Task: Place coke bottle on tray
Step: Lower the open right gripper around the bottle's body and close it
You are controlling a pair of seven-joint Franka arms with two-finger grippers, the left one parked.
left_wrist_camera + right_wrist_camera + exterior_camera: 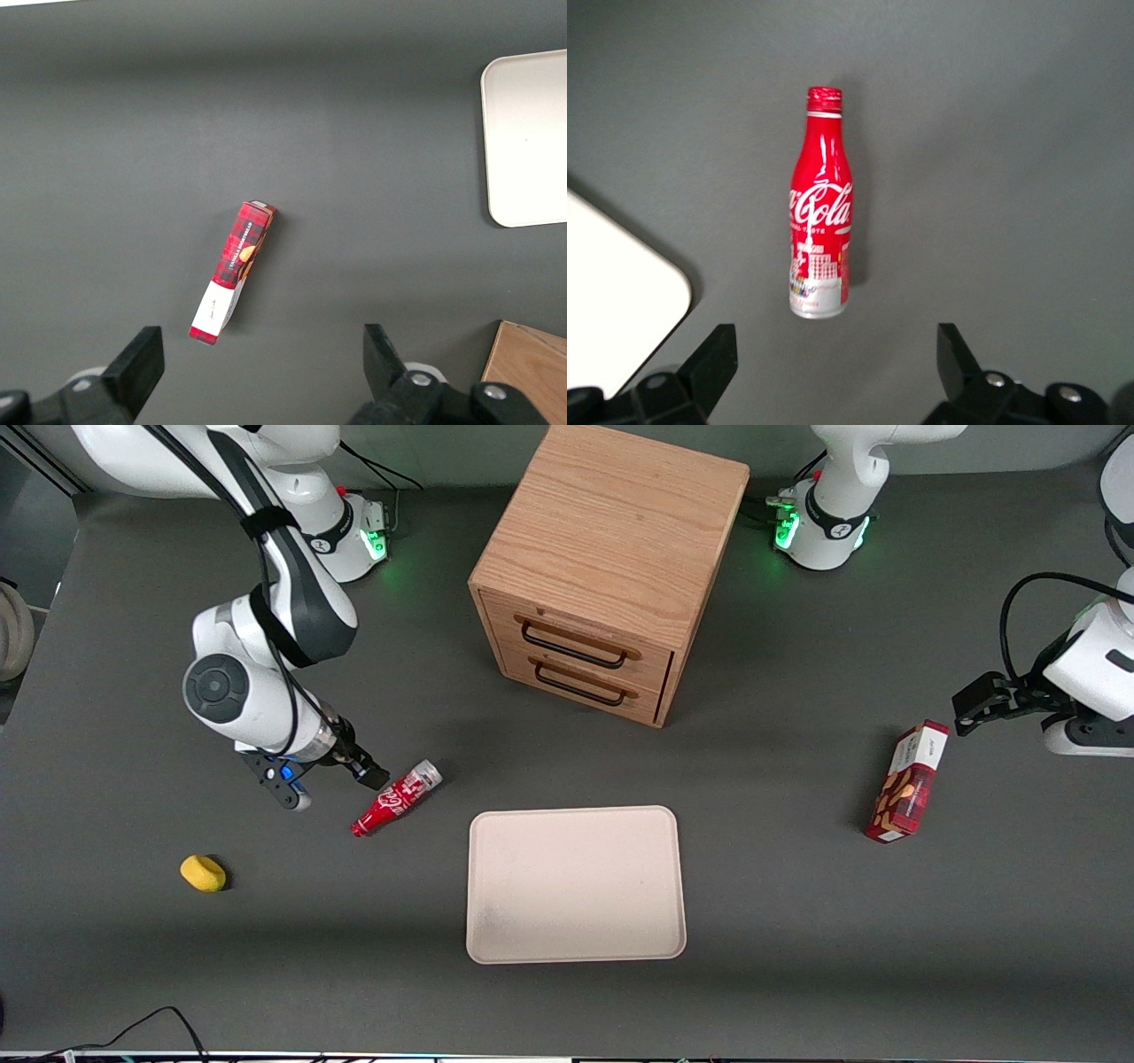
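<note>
The coke bottle [397,798] lies on its side on the dark table, its silver base end farther from the front camera than its red neck. In the right wrist view the coke bottle [820,208] is just ahead of my gripper [833,359], which is open with nothing between its fingers. My gripper [347,779] hovers high beside the bottle's base end, toward the working arm's end of the table. The beige tray [576,886] lies flat beside the bottle, a little nearer the front camera, with nothing on it. A corner of the tray [611,283] shows close to the bottle.
A wooden two-drawer cabinet [611,567] stands farther from the front camera than the tray. A red snack box [908,784] lies toward the parked arm's end of the table. A small yellow object [203,873] sits toward the working arm's end, nearer the front camera.
</note>
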